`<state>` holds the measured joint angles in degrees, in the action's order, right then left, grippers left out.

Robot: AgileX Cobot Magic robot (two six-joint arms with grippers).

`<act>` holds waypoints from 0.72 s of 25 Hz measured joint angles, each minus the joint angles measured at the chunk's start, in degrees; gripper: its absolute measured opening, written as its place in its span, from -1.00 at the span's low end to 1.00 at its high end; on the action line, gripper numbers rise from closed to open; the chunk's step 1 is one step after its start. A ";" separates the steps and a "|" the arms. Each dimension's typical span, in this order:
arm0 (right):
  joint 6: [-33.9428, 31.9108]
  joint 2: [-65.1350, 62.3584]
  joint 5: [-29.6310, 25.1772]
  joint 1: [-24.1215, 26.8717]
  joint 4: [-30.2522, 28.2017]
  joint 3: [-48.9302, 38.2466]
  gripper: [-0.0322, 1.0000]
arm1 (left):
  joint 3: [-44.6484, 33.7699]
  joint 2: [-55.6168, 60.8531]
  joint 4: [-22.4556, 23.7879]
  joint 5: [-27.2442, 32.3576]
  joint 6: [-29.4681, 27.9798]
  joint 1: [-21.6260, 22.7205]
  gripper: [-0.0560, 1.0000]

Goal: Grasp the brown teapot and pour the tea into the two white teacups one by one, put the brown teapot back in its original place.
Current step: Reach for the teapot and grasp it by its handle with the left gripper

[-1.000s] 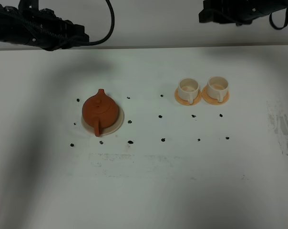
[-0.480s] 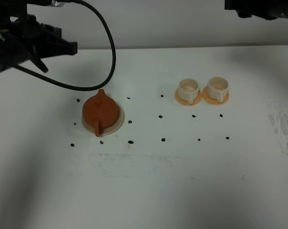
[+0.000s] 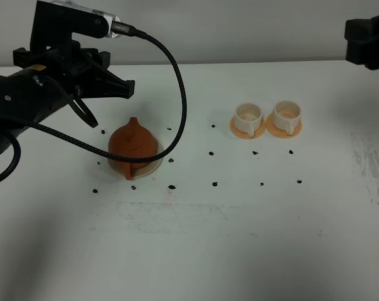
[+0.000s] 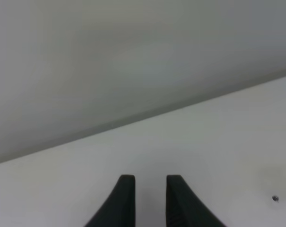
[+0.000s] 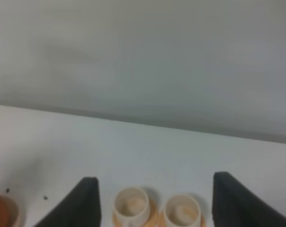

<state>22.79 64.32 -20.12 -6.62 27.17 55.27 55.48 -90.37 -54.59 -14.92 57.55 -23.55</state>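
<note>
Two white teacups (image 3: 247,115) stand side by side on the bench (image 3: 240,238), right of its middle and toward the far edge, each on its own small orange saucer (image 3: 236,130). Both cups are upright with their handles turned toward the near edge. Their insides look pale beige in the exterior view and in the right wrist view; whether any liquid lies in them cannot be told.

One brown teapot (image 3: 132,143) sits on the round cream coaster (image 3: 154,162), left of the bench's middle and well apart from the cups. Its knobbed lid is on, so nothing of its inside shows. The spout points toward the far edge and the loop handle toward the near edge.

Above the bench, the left end effector (image 4: 149,198) hangs between the teapot and the far edge, clear of the pot. Its fingers (image 4: 125,196) stand close together with a narrow gap, and nothing is between them. A black cable (image 3: 179,100) from that arm loops in front of the teapot.

Facing the two cups, the right end effector (image 5: 154,182) is spread wide and holds nothing.
</note>
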 joint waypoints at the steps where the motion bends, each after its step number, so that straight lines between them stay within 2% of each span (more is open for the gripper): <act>1: 0.00 -2.62 -0.85 0.00 0.00 -1.10 0.02 | 0.00 0.00 0.00 0.46 0.00 -0.02 -0.61; 8: -0.05 -19.90 -8.18 -0.06 -0.89 -8.65 0.02 | 0.00 0.05 1.10 3.05 0.02 -0.19 -0.61; 12: -0.86 -27.76 -13.51 -0.18 -2.89 -10.21 0.02 | 0.00 0.10 1.28 4.02 1.06 -0.24 -0.61; 15: -3.50 -31.66 -17.95 -0.18 -6.32 -10.64 0.01 | 0.00 0.10 1.28 4.09 2.33 -0.24 -0.61; 18: -7.83 -34.49 -22.17 -0.18 -12.68 -12.00 0.01 | 0.00 0.10 1.28 4.09 2.65 -0.24 -0.61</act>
<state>14.96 29.83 -42.29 -6.79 14.48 43.27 55.48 -90.27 -53.31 -10.83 60.20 -23.79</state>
